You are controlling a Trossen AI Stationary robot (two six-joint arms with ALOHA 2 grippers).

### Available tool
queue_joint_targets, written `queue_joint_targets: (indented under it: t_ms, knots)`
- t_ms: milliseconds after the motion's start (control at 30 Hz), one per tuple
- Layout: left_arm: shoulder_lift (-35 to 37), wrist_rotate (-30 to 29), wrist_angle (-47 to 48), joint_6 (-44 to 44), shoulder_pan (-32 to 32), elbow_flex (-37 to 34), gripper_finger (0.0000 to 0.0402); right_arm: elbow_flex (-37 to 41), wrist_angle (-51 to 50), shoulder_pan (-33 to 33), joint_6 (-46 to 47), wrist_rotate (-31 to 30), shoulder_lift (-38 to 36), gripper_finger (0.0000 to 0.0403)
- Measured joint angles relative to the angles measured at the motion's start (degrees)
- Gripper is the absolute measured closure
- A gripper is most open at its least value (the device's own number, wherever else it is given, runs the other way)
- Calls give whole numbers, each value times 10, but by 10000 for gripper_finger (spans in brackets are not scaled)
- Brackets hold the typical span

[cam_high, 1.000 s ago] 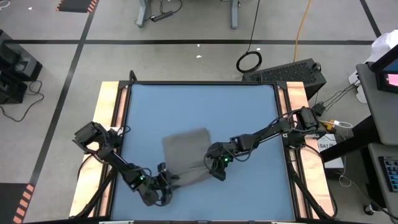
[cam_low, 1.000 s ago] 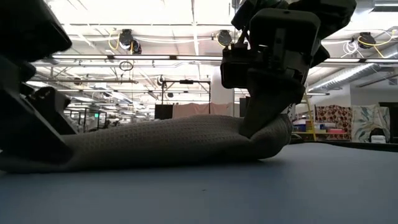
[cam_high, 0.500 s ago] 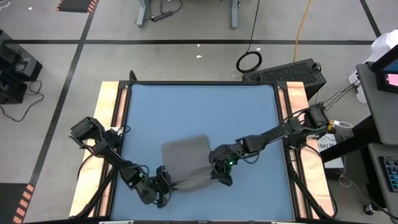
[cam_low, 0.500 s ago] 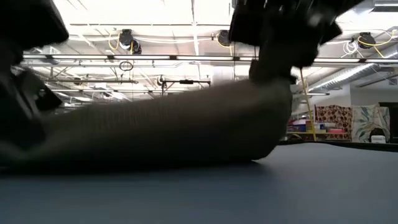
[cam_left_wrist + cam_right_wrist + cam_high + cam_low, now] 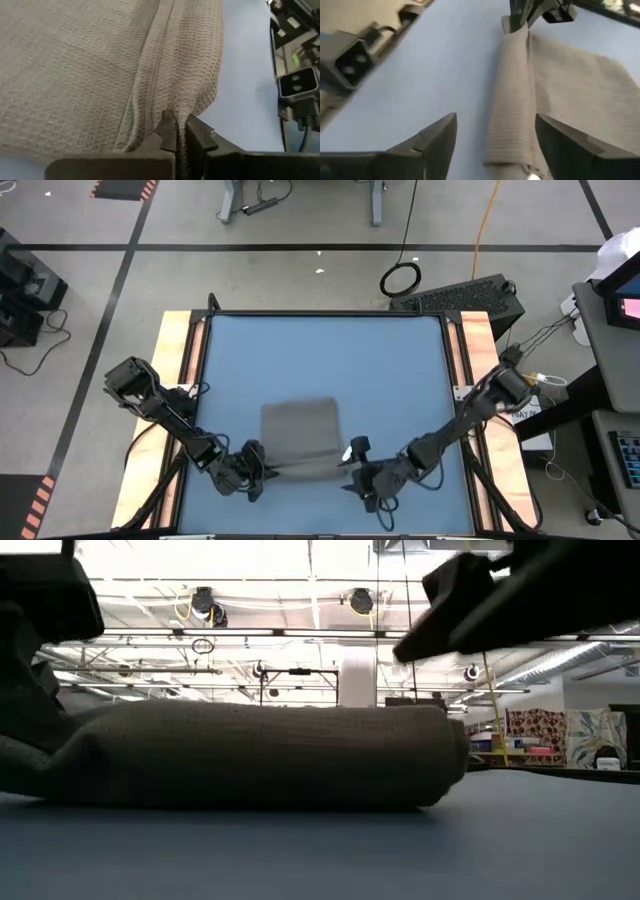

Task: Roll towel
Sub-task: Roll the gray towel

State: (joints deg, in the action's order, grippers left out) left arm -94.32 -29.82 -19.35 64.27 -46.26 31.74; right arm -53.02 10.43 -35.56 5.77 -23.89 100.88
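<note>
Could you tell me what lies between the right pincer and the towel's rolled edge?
Only air, seen in the low view: the open right pincer hovers above the end of the towel's roll.

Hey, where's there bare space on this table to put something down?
The table's far half, beyond the towel, is bare, as are strips between the towel and each side rail. The near edge is crowded: the left gripper pinches the towel's rolled end, and the open right gripper sits at the other end.

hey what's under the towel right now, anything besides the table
Only the blue table shows around the towel; its near edge is rolled, the rest lies flat. Whatever the cloth covers cannot be seen. The left gripper pinches one end of the roll; the right gripper is open.
</note>
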Motion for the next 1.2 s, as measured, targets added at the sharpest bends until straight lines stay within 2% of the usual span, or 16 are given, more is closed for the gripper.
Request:
queue_joint_targets:
  t_ms: [67, 267, 367, 500, 633, 767, 867, 1000, 1067, 1200]
  knots:
    - [0, 4, -9, 11, 2, -9, 389, 0, 27, -11, -9, -36, 30, 134]
    - [-3, 32, -13, 33, 11, -13, 386, 0, 99, -7, -13, -79, 102, 133]
    - [-2, 41, -11, 49, 17, -13, 385, 0, 117, 1, -18, -78, 119, 140]
    - [-2, 47, -11, 59, 23, -13, 384, 0, 112, 8, -2, -72, 127, 160]
    - [-2, 48, -11, 60, 24, -13, 384, 0, 108, 14, 28, -70, 127, 204]
    - [-2, 50, -11, 59, 24, -13, 383, 0, 103, 32, 96, -31, 127, 267]
    - [-2, 39, -10, 56, 24, -13, 378, 0, 97, 55, 143, 23, 127, 319]
    - [-2, 37, -8, 16, 23, -13, 342, -1, 93, 89, 188, 108, 126, 382]
    - [0, 42, -4, 10, 23, -13, 309, -1, 93, 102, 197, 149, 126, 393]
    - [25, 52, 42, 13, 23, -13, 234, -1, 89, 122, 230, 198, 123, 379]
